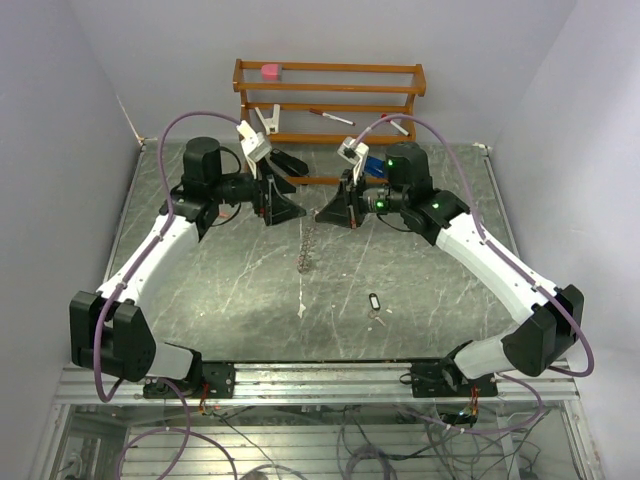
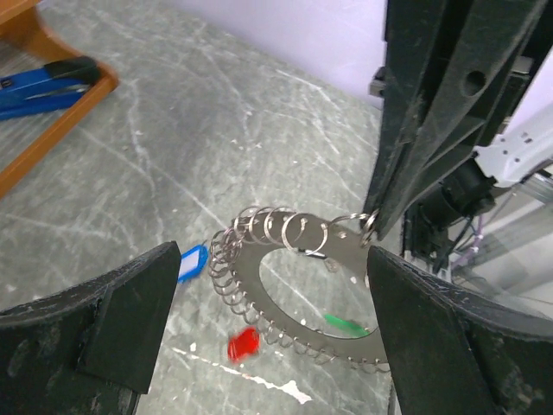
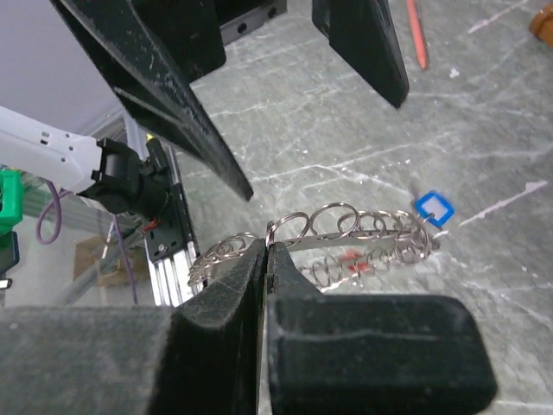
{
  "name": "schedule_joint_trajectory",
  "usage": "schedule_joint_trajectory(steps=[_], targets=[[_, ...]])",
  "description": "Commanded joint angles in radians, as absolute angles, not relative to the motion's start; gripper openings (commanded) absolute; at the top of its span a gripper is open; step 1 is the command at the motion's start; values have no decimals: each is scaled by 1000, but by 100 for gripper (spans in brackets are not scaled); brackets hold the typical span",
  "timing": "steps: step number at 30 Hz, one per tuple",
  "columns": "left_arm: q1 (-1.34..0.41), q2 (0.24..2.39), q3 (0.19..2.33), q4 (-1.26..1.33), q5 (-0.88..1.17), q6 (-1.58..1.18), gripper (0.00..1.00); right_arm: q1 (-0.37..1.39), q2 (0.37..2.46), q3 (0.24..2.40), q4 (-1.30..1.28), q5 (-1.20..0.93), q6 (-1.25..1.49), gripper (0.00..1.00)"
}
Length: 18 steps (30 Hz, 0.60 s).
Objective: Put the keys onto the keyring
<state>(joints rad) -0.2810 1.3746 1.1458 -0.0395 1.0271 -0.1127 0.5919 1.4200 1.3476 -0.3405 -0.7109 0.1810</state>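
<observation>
A grey marbled table [image 1: 240, 290] sits between pale lilac walls [image 1: 60, 120], a wooden rack [image 1: 330, 85] behind.

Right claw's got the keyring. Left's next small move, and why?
Probably close the open left claw on the keyring: the right claw is shut on the keyring rim, the left holds nothing, and the ring sits between its jaws.

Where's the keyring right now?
The keyring is mid-table in the top view, pinched by the right gripper, the open left gripper facing it.
</observation>
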Motion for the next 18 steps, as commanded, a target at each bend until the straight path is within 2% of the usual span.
schedule_joint_trajectory(steps=[1,7,18], targets=[[-313,1350,1149,24,1130,-129,100,620,1402,1375,-227,-746,208,0],[-330,1354,1167,-18,1123,-89,99,646,1421,1413,-247,-709,204,0],[-369,1349,1152,6,1260,-91,100,659,1419,1422,-263,-648,197,0]])
